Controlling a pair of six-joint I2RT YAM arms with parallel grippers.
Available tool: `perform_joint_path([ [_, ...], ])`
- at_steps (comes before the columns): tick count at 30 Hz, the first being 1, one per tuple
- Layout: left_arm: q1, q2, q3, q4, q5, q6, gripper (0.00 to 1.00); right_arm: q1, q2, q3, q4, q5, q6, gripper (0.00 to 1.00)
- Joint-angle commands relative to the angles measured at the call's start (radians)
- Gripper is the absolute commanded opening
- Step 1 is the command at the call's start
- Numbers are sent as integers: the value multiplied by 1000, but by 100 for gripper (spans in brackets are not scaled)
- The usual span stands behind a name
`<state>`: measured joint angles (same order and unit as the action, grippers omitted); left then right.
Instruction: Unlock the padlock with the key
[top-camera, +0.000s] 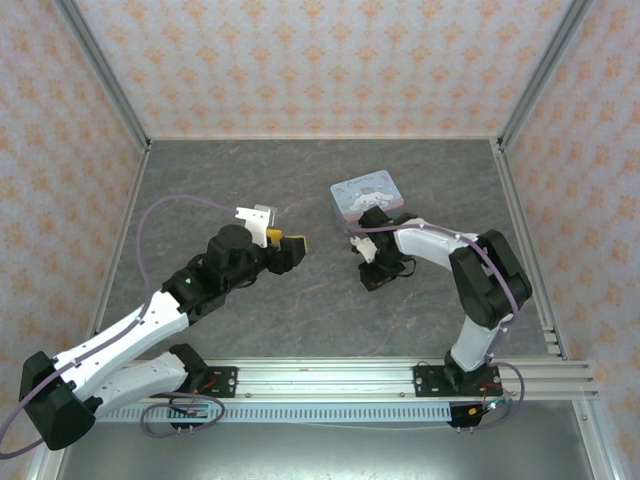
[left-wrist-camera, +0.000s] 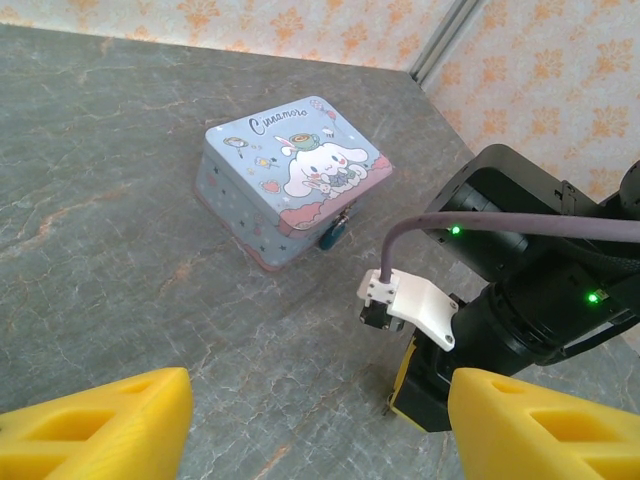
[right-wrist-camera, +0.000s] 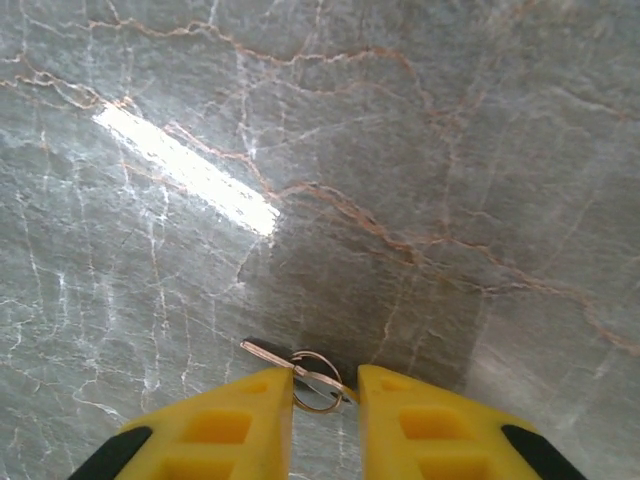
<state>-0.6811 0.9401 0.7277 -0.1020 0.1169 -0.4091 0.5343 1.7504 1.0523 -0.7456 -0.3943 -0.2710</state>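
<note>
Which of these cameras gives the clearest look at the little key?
The right wrist view. There the key and its ring lie on the table between the yellow fingers of the right gripper, seen close up. In the top view that gripper covers the spot, and the left wrist view gives no clear sight of the key.

padlock (left-wrist-camera: 333, 235) against tin (left-wrist-camera: 290, 180) front | key (right-wrist-camera: 300, 375) on table (right-wrist-camera: 400, 150)

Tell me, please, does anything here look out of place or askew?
Nothing stands out. The tin sits flat and closed on the table, the padlock hanging at its front. The key lies flat between the right gripper fingers; the left gripper is open.
</note>
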Motion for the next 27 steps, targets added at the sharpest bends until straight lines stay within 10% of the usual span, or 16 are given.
perform_joint_path([
  [1, -7, -7, -3, -6, -31, 15, 69, 4, 26, 18, -26, -29, -6, 17],
  [12, -8, -18, -2, 18, -18, -14, 69, 5, -131, -31, 56, -89, 30, 0],
  [27, -8, 105, -1, 337, 268, -205, 48, 4, -610, -282, 822, -489, 427, 0],
])
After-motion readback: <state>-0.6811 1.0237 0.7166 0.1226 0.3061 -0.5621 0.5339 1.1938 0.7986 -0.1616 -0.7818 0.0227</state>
